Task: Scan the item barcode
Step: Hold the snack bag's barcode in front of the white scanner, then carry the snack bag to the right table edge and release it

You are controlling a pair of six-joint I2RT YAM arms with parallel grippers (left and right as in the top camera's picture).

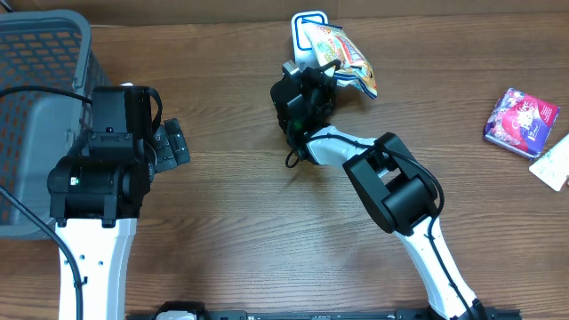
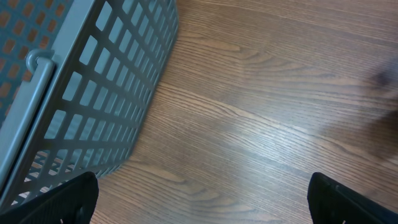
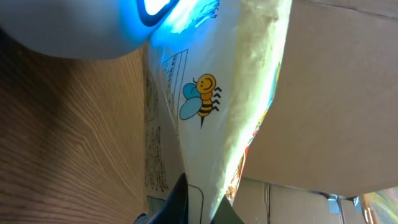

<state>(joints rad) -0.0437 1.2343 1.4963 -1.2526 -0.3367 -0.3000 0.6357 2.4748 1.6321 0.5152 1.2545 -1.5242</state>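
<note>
Overhead: crinkled yellow snack bag (image 1: 342, 53)

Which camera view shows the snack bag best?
The overhead view: it shows most of the snack bag, held in the right gripper. The right wrist view shows only a part with a bee print; the left wrist view shows nothing of it.

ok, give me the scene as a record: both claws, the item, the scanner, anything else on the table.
left claw: open, empty, over the table beside the basket
right claw: shut on the bag
bag: yellow snack bag, bee print, held at the scanner
scanner: far edge of the table, blue light showing
other: purple pack and white item, far right
</note>
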